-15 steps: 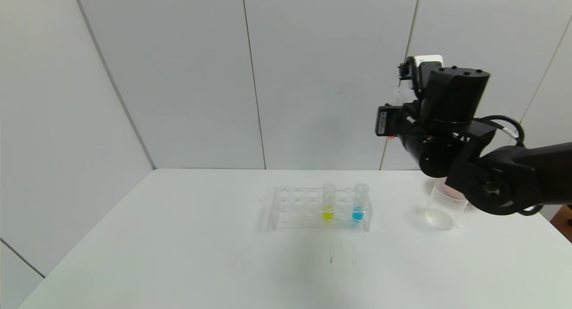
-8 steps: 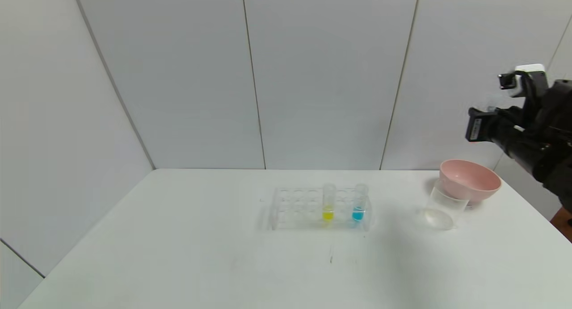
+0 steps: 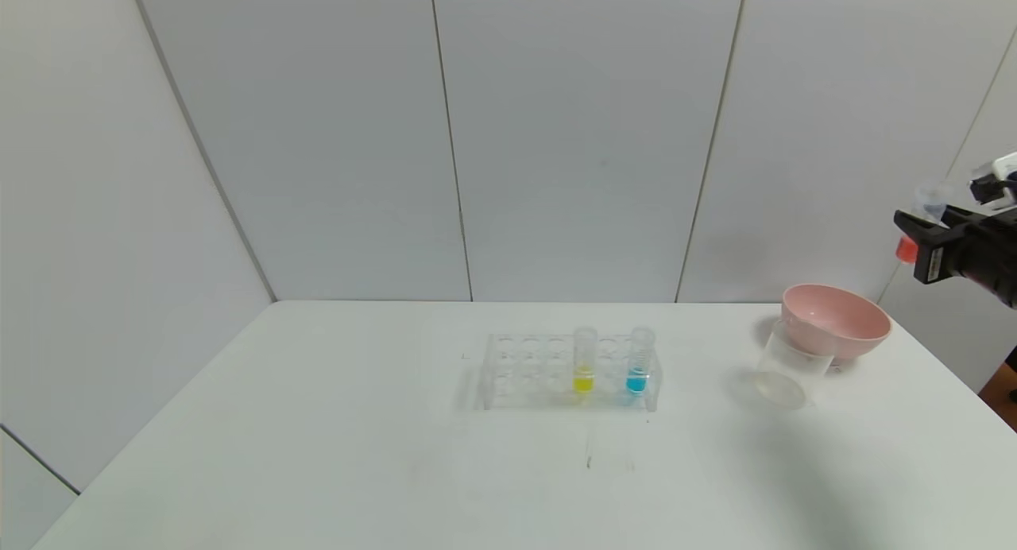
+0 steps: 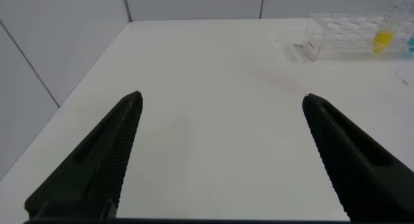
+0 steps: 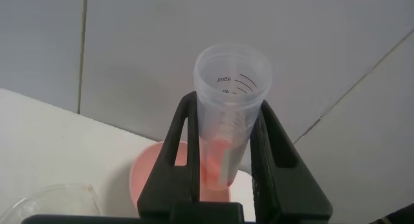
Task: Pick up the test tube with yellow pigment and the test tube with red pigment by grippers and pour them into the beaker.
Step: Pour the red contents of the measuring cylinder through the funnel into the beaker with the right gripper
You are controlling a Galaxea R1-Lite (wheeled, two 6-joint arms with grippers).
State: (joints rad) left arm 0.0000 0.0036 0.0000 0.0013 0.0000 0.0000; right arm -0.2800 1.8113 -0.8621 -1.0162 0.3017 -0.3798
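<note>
In the head view the right gripper (image 3: pixel 926 236) hangs high at the right edge, above the pink bowl (image 3: pixel 834 321), and it holds the red tube (image 3: pixel 908 244). The beaker (image 3: pixel 786 369) stands in front of the bowl. The yellow tube (image 3: pixel 584 361) and blue tube (image 3: pixel 639 361) stand in the rack (image 3: pixel 516 371).

In the left wrist view the left gripper (image 4: pixel 223 130) is wide open above the table (image 4: pixel 213 81), with the rack far off.

In the right wrist view the fingers (image 5: pixel 184 156) clamp the red tube (image 5: pixel 229 114) above the bowl (image 5: pixel 150 175).
</note>
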